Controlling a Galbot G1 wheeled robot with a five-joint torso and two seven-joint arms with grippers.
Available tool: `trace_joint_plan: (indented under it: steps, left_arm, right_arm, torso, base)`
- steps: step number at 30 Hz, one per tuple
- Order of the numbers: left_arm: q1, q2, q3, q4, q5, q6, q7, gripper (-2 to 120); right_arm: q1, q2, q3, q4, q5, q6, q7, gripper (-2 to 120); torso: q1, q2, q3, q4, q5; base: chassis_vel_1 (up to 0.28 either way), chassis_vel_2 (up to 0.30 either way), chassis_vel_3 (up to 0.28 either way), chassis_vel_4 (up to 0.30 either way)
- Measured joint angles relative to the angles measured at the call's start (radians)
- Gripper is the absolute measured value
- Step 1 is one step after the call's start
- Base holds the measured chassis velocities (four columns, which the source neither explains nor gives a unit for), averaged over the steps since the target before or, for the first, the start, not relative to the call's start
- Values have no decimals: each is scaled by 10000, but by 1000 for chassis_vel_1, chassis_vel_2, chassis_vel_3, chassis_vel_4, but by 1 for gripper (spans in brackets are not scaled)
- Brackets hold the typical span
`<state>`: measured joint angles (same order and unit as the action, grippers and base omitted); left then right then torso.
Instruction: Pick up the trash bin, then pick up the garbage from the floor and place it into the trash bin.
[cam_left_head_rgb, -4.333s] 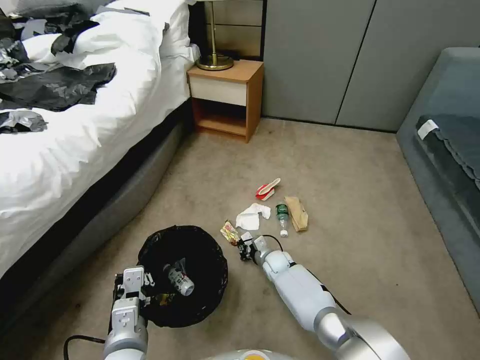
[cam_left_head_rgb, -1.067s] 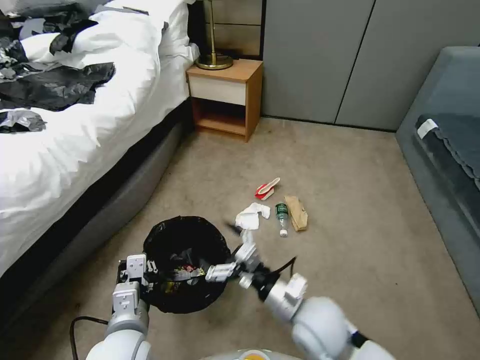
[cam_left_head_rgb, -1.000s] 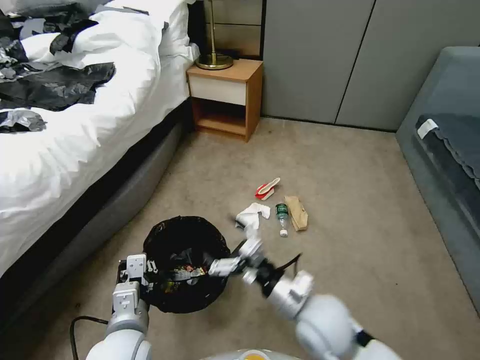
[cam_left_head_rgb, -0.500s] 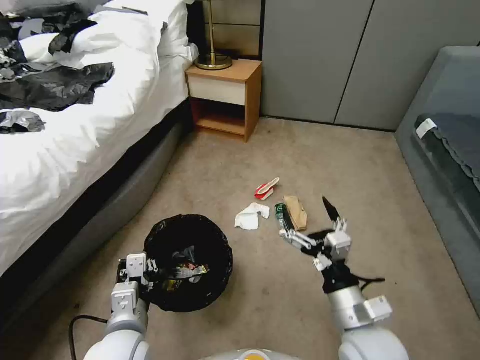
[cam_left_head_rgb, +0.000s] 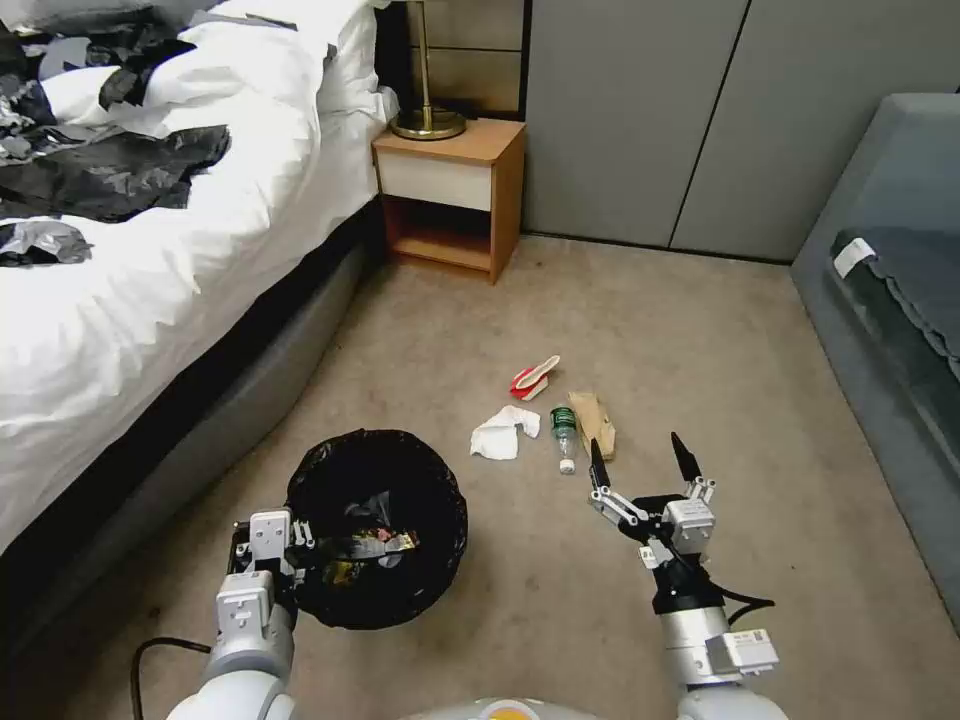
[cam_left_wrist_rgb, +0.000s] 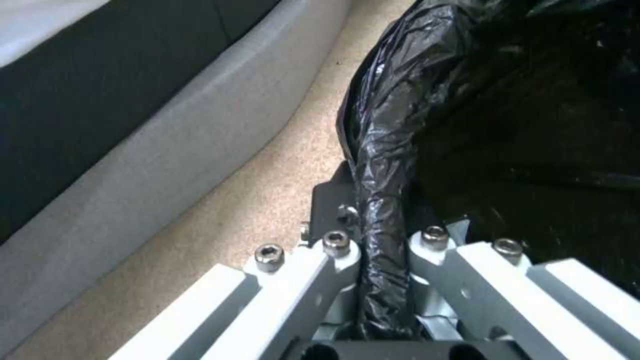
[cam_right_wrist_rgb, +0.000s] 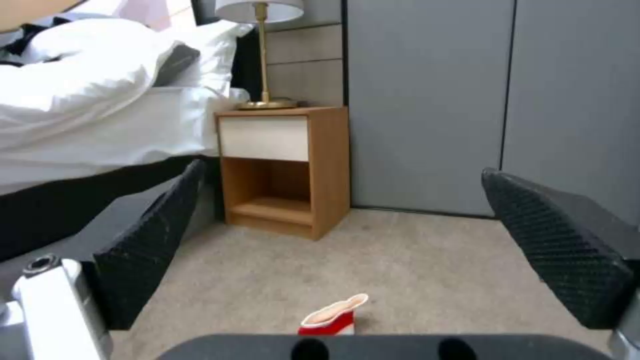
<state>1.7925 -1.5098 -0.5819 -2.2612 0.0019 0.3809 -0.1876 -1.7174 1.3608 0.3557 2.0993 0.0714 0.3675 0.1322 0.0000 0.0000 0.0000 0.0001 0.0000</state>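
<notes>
- trash bin (cam_left_head_rgb: 375, 525) is held up off the beige carpet beside the bed base; its glossy black liner covers the rim and sides, so the white body is hidden.
- left gripper (cam_left_head_rgb: 268, 560) is clamped on the near rim; in the left wrist view both fingers (cam_left_wrist_rgb: 427, 250) pinch a bunched fold of liner (cam_left_wrist_rgb: 380, 200), which covers their tips.
- inside the bin, a few pieces of litter (cam_left_head_rgb: 375, 545) show against the black, too jumbled to tell apart.
- right gripper (cam_left_head_rgb: 642, 462) is held above the carpet, just on the robot's side of the litter, with its black fingertips spread wide and nothing between them.
- on the floor ahead lie the white tissue (cam_left_head_rgb: 500, 435), the green-labelled bottle (cam_left_head_rgb: 565, 432), the brown paper bag (cam_left_head_rgb: 597, 422) touching the bottle's side, and the red-and-white packet (cam_left_head_rgb: 535, 377) farther off.
- in the right wrist view the packet (cam_right_wrist_rgb: 333, 316) is partly cut off by the gripper's dark body.
</notes>
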Motion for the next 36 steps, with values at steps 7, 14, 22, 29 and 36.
trace_joint_plan:
  steps: [7, 14, 22, 29, 36]
  left_arm:
    - [-35, -37, 29, 74, 27, -31, 1, 1]
    - [-68, -55, 58, 115, 55, -31, 1, 1]
    - [-18, -98, 77, 173, 107, -74, -6, 1]
    - [-24, -101, 74, 170, 114, -75, -16, 1]
    - [-10, -104, 57, 170, 115, -96, -26, 1]
  right_arm:
    - [149, -8, 50, -85, 84, 27, -29, 100]
    - [198, -72, 101, -107, 167, 13, -62, 100]
    - [238, -115, 105, -152, 199, -8, -78, 100]
    - [340, -102, 101, -242, 140, 87, -214, 100]
    - [498, -82, 173, -413, -133, 501, -399, 100]
  torso:
    - [-1, 0, -1, 0, 0]
    - [-1, -1, 0, 0, 2]
    - [0, 0, 0, 0, 0]
    - [0, 0, 1, 0, 5]
    - [1, -1, 1, 0, -1]
  base:
    - [-11, 5, 5, -7]
    - [-115, 103, 106, -113]
    - [-220, 220, 223, -232]
    - [-209, 220, 203, -216]
    - [-146, 146, 155, -136]
